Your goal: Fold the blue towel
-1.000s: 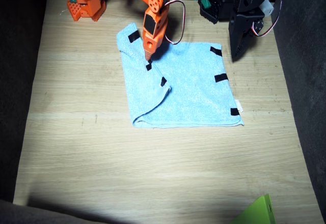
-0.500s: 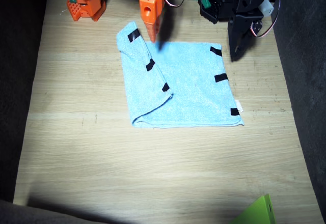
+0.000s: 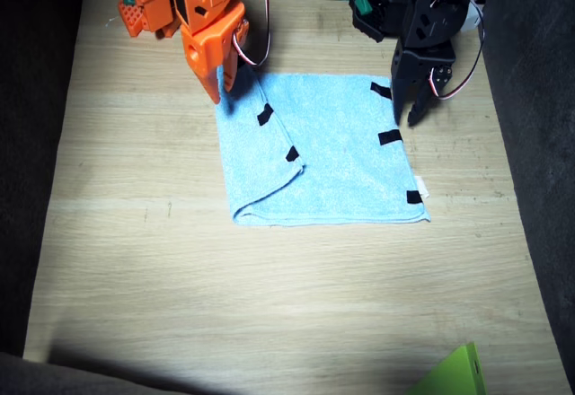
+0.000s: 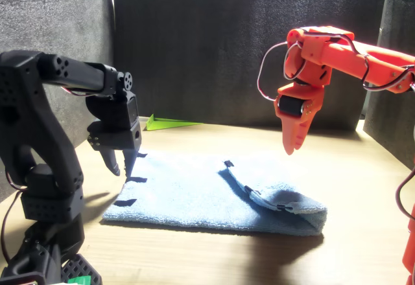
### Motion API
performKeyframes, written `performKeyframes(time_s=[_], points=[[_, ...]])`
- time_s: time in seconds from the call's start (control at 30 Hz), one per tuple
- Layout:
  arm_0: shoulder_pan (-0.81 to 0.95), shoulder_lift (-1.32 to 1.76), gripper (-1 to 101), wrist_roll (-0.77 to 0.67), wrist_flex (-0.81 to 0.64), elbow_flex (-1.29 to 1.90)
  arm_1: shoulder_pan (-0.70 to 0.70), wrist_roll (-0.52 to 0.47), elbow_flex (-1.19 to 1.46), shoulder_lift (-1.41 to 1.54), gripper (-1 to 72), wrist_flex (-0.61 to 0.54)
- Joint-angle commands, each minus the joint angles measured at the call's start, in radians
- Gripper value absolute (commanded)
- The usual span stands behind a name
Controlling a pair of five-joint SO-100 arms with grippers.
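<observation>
Surface: a pale wooden table [image 3: 269, 305] with long grain bands running across it; bright light fell on the middle and the near edge lay in shadow.
Room: dark matte panels closed in the table on both sides in the fixed view, and a dark wall [image 4: 214, 45] stood behind it in the front view.
Blue towel [image 3: 346, 166]: it lay flat on the far half of the table, with one side turned over onto itself as a narrow flap. Small black tape marks showed along the flap's edge and along the opposite short edge, where a small white tag also stuck out.
My right gripper [image 3: 222, 79]: orange, pointing down above the far corner of the towel on the folded side. In the front view [image 4: 293, 144] it hung clear of the cloth, holding nothing, fingers together at the tip.
My left gripper [image 3: 407, 112]: black, pointing down over the towel's taped short edge. The front view [image 4: 121, 164] showed its fingers a little apart with a narrow gap — empty, tips just above the cloth.
Green piece [image 3: 454, 375]: a bright green flat shape at the table's near edge — well apart from the towel.
</observation>
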Motion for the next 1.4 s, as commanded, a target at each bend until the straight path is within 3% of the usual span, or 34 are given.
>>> performKeyframes(time_s=[0.0, 1.03, 1.13, 1.23, 1.37], points=[[0.014, -0.003, 17, 0.009, 0.026, -0.048, 0.034, 0.011, 0.018, 0.066, 14.8, 0.012], [-0.101, -0.123, 21, -0.184, 0.048, -0.031, 0.011, 0.005, 0.087, 0.141, 12.2, 0.012], [-0.11, -0.12, 16, -0.192, 0.041, -0.028, -0.009, 0.0, 0.117, 0.189, 11.8, 0.012], [-0.123, -0.104, 0, -0.201, 0.031, -0.02, -0.029, -0.003, 0.143, 0.238, 11.0, 0.012], [-0.15, -0.052, 0, -0.21, 0.0, 0.023, -0.055, -0.008, 0.17, 0.285, 10.7, 0.012]])
